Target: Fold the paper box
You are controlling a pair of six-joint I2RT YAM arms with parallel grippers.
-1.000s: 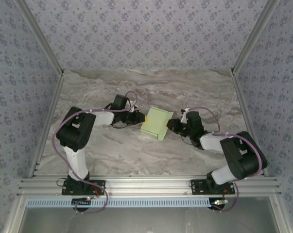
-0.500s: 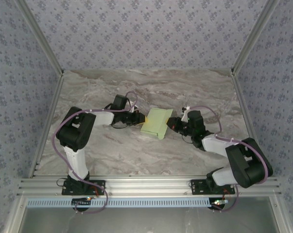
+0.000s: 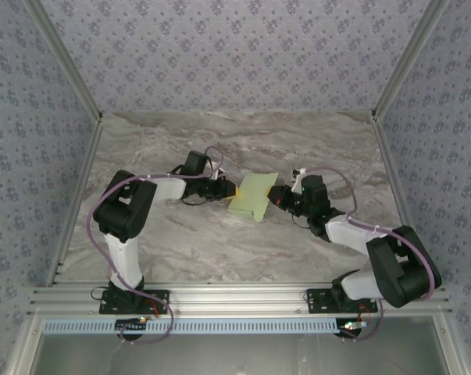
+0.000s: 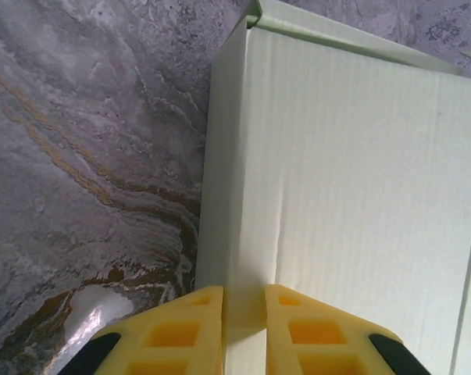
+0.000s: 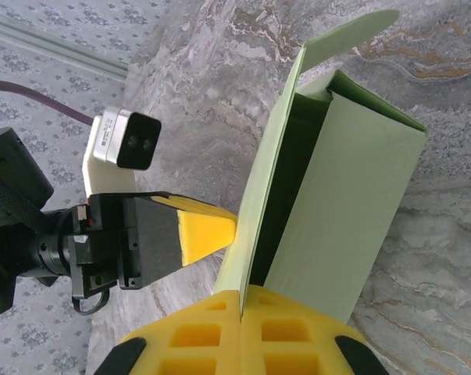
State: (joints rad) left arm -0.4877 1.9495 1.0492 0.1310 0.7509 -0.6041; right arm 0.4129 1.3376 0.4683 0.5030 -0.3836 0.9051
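The paper box (image 3: 252, 195) is pale green card, half formed, held up between both grippers at the middle of the marble table. My left gripper (image 3: 233, 190) is shut on a folded edge of the paper box (image 4: 360, 180); the card strip sits between its yellow fingers (image 4: 180, 328). My right gripper (image 3: 276, 197) is shut on the thin edge of an outer flap, with its tips (image 5: 241, 305) pressed together on the card. In the right wrist view the paper box (image 5: 352, 203) gapes open with a dark inside, and a left finger (image 5: 208, 230) touches the flap's far side.
The marble table (image 3: 219, 250) is bounded by patterned walls on three sides and an aluminium rail (image 3: 235, 301) along the near edge. Purple cables loop over both arms. The left wrist's camera housing (image 5: 126, 141) sits close to the box.
The right gripper has risen slightly. The right elbow has moved further out. The right jaws have closed the last bit onto the flap.
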